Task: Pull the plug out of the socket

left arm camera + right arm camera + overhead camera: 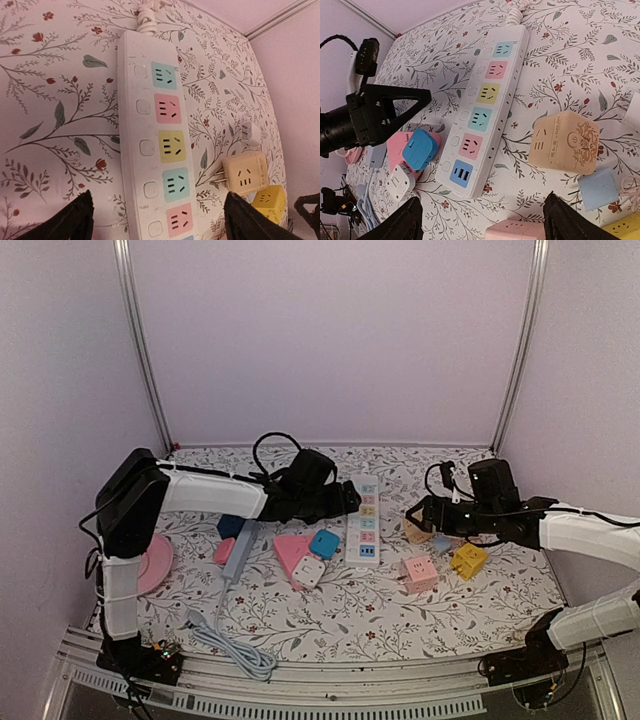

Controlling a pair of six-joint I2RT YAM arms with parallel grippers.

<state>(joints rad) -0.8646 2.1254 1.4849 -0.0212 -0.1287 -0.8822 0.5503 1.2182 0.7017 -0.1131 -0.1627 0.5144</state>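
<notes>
The white socket strip (365, 520) lies on the flowered table, and every coloured outlet I can see on it (131, 150) is empty. A beige cube plug (245, 173) lies on the cloth just right of the strip, apart from it, its prongs pointing at the strip's side. My left gripper (157, 210) hovers over the strip, open and empty, with one finger on each side of it. My right gripper (482, 205) is open to the right of the strip, with the beige plug (563, 142) ahead to the right and nothing held.
Left of the strip sit a pink triangular block (291, 550), a blue cube (324, 543) and a white cube (309, 571). A pink cube (419, 574), a yellow cube (468, 560) and a light blue one (443, 543) lie right. A grey strip (238, 552) trails its cable (232, 645) forward.
</notes>
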